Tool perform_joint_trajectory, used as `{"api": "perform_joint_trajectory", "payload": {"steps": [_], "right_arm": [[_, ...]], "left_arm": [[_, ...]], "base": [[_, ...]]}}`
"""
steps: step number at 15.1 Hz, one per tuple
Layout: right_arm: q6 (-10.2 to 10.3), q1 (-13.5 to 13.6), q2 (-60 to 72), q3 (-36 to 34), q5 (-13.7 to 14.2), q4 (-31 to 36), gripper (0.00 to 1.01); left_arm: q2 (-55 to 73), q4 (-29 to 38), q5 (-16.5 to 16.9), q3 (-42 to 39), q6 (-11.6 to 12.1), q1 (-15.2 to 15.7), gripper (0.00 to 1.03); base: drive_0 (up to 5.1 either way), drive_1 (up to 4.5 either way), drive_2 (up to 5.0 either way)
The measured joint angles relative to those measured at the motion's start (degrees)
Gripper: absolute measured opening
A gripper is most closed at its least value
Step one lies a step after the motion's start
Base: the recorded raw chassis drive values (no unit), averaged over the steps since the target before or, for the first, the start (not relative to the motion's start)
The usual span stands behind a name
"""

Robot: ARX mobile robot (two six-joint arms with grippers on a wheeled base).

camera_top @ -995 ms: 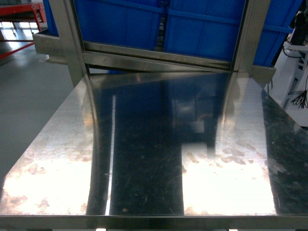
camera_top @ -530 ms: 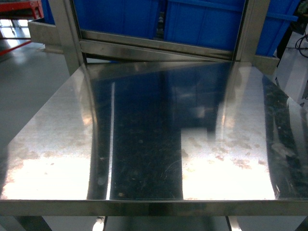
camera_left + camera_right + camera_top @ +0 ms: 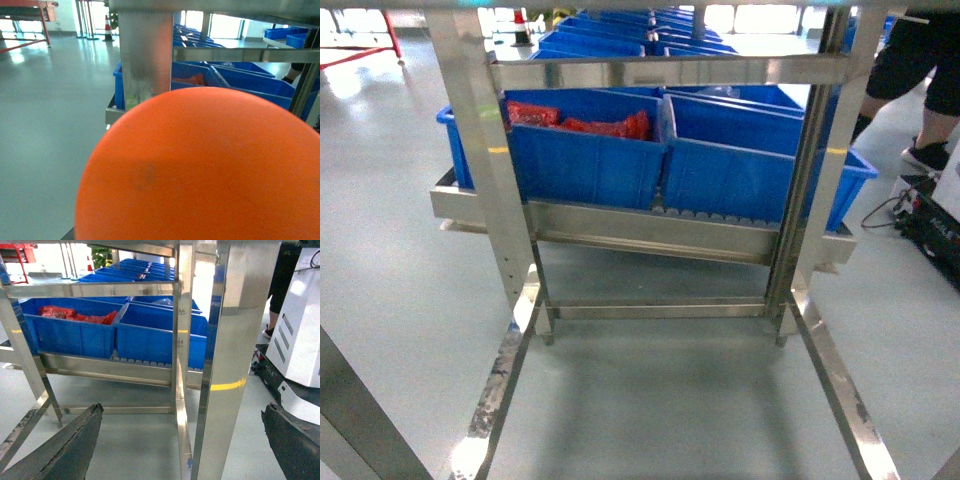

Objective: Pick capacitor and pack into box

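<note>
The capacitor [image 3: 200, 165] fills most of the left wrist view as a smooth orange rounded end, very close to the lens; it sits right at the left end effector, but none of that end effector's fingers show; it is most likely clamped, but I cannot tell how wide the jaws stand. The right end effector [image 3: 185, 440] is spread wide, its two dark fingers [image 3: 65, 445] at opposite lower corners of the right wrist view with nothing between them but floor and a steel post [image 3: 230, 360]. In the head view neither arm appears. It looks down past a steel rack [image 3: 640, 235] whose low shelf carries blue bins [image 3: 590, 150]; the left one holds red packets [image 3: 580, 122]. A person's leg and shoe [image 3: 928, 150] stand at the far right.
</note>
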Motion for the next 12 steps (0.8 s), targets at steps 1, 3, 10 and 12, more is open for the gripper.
{"api": "perform_joint_trajectory", "payload": {"steps": [1,3,10,12], "right_arm": [[0.0,0.0,0.0,0.0,0.0,0.0,0.98],[0.0,0.0,0.0,0.0,0.0,0.0,0.98],[0.0,0.0,0.0,0.0,0.0,0.0,0.98],[0.0,0.0,0.0,0.0,0.0,-0.1,0.98]], "left_arm": [[0.0,0.0,0.1,0.0,0.0,0.0,0.44],[0.0,0.0,0.0,0.0,0.0,0.0,0.44],[0.0,0.0,-0.1,0.0,0.0,0.0,0.44],[0.0,0.0,0.0,0.0,0.1,0.0,0.44]], "base": [[0.0,0.00,0.0],[0.0,0.00,0.0],[0.0,0.00,0.0],[0.0,0.00,0.0]]}}
